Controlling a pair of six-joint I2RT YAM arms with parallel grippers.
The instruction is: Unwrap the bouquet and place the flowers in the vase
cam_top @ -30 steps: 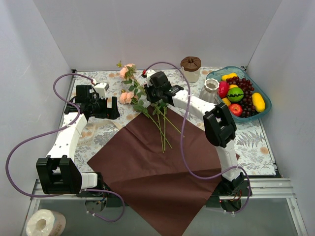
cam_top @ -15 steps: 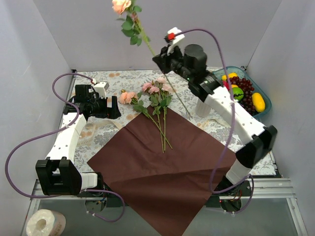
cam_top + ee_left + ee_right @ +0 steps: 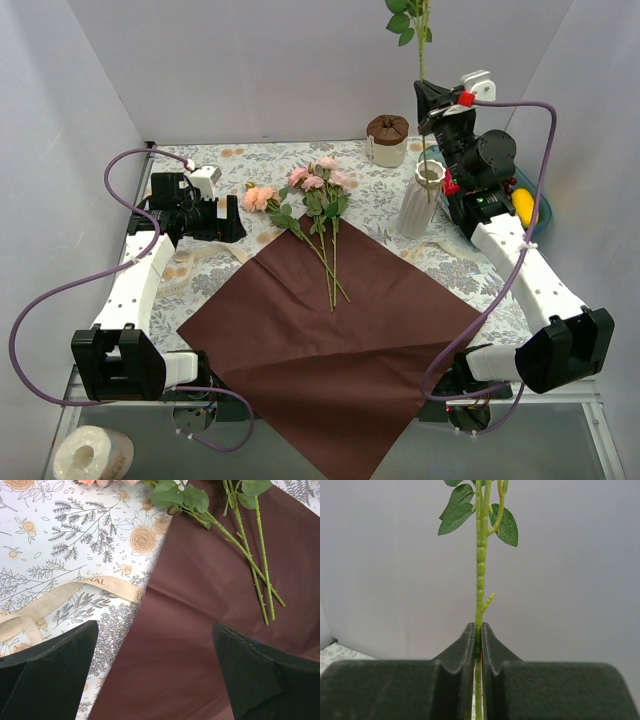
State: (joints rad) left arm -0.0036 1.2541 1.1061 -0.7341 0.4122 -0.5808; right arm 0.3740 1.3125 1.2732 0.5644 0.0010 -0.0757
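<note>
The bouquet lies unwrapped: its maroon paper [image 3: 330,340] is spread flat, and the cream ribbon [image 3: 75,592] lies loose on the floral cloth. Pink and peach flowers [image 3: 315,182] rest at the paper's far edge, their stems [image 3: 250,560] across it. My right gripper [image 3: 432,100] is raised above the white ribbed vase [image 3: 420,200], shut on one flower stem [image 3: 480,570] held upright. Its leaves [image 3: 408,18] reach the top edge and its bloom is out of view. The stem's lower end hangs at the vase mouth. My left gripper [image 3: 155,627] stands open over the paper's left edge, holding nothing.
A cream jar with a brown lid [image 3: 388,140] stands behind the vase. The fruit tray [image 3: 530,205] at the back right is mostly hidden by my right arm. A paper roll [image 3: 92,453] sits off the table at the near left. Grey walls enclose three sides.
My right arm has lifted one flower off the pile and swung it right, from over the table's back middle to above the vase, the stem now upright. The left arm has not moved.
</note>
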